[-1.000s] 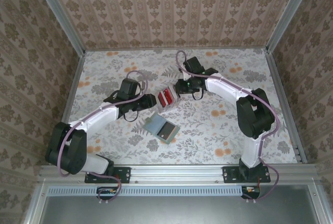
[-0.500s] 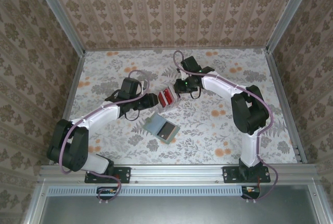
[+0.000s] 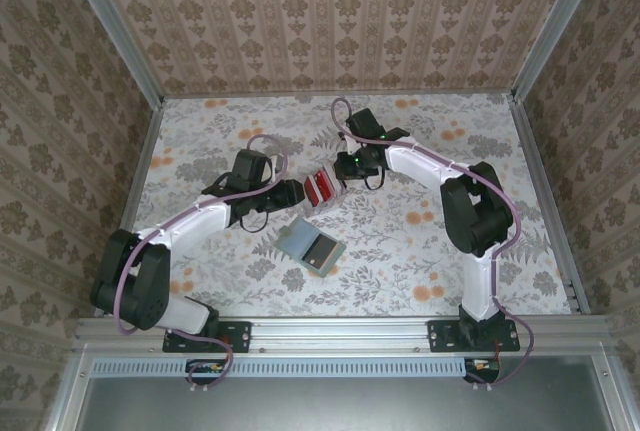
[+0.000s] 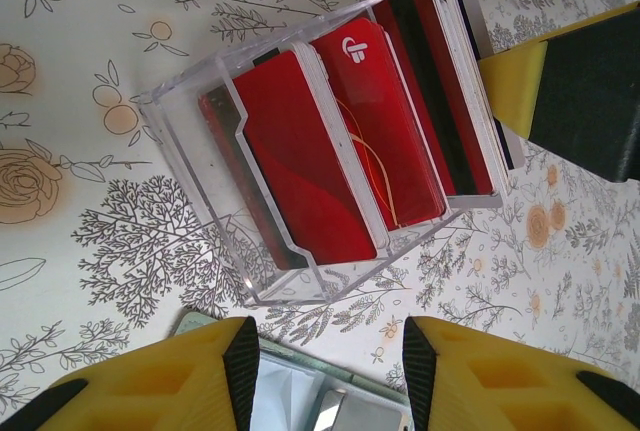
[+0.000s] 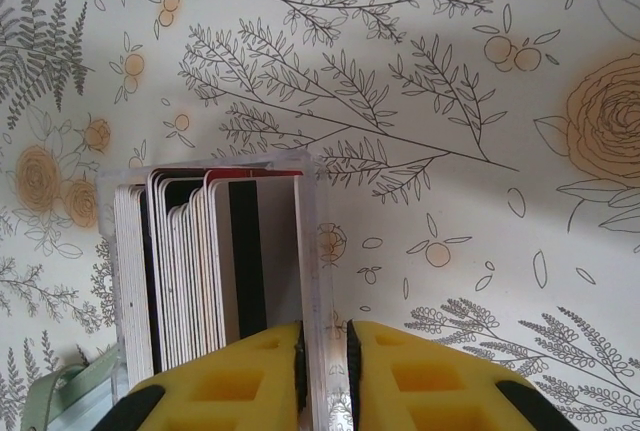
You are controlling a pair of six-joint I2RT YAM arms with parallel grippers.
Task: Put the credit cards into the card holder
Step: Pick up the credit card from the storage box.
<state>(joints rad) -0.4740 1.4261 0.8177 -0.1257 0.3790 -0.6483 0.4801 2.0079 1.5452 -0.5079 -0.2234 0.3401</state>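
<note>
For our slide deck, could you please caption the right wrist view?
Right gripper straddling the end wall of a clear box of cards on a floral table.

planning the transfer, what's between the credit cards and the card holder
The clear box holding the credit cards, then bare tablecloth to the card holder; left wrist view shows it.
</note>
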